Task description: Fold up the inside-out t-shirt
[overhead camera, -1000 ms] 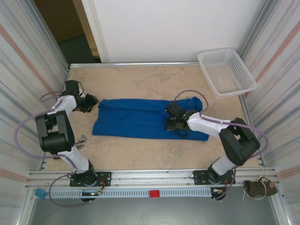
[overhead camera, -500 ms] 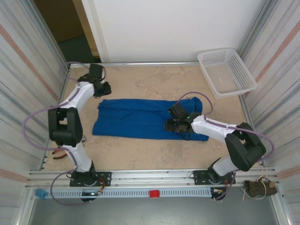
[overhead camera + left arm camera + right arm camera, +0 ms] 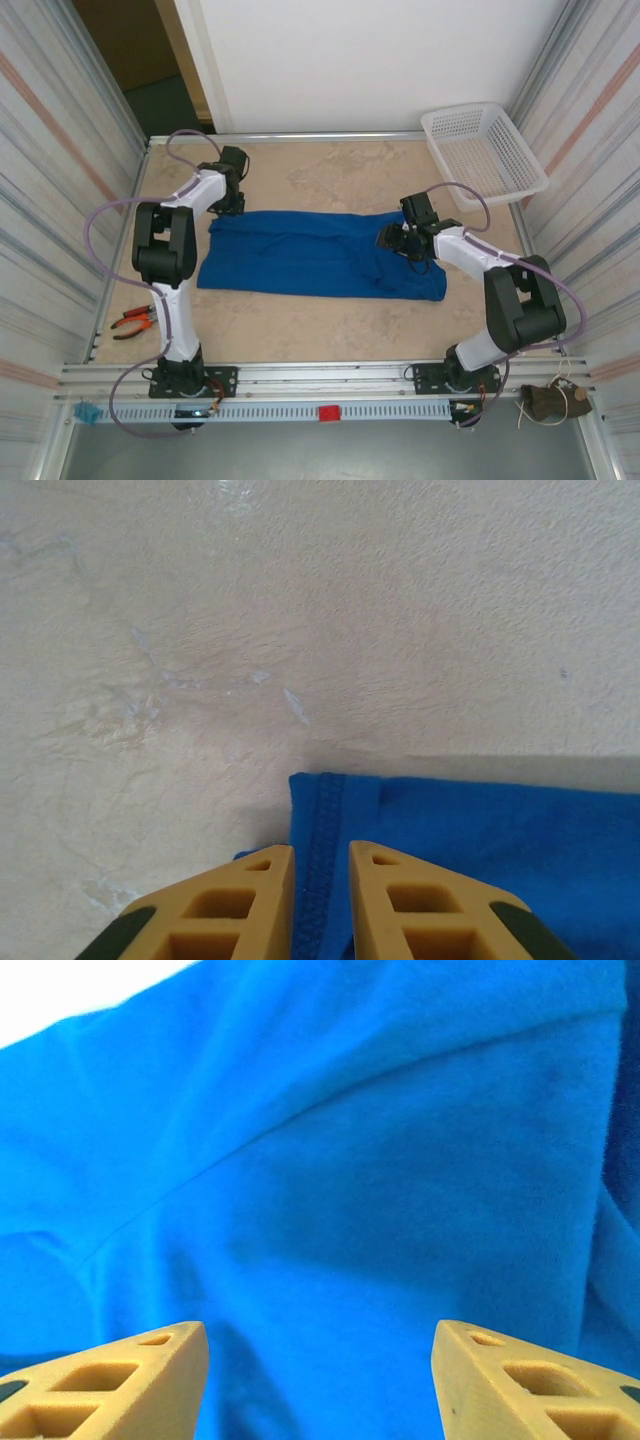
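The inside-out t-shirt point(image 3: 300, 255) is a royal-blue cloth lying flat in a long band across the middle of the table. My left gripper point(image 3: 228, 208) is at its far left corner. In the left wrist view its fingers point(image 3: 240, 900) straddle the stitched hem of the shirt point(image 3: 480, 840), with a narrow gap between them point(image 3: 322, 855). My right gripper point(image 3: 390, 240) hovers over the shirt's right part. Its jaws point(image 3: 320, 1345) stand wide open above the smooth blue cloth point(image 3: 350, 1160), with nothing between them.
A white lattice basket point(image 3: 483, 155) stands at the far right corner of the table. Orange-handled pliers point(image 3: 135, 322) lie near the left edge. Corrugated walls close in both sides, and a metal rail point(image 3: 320, 375) runs along the near edge.
The left arm swung from the table's left side to the shirt's far left corner, and its jaws narrowed. The right gripper opened, let go of the cloth and moved right and back.
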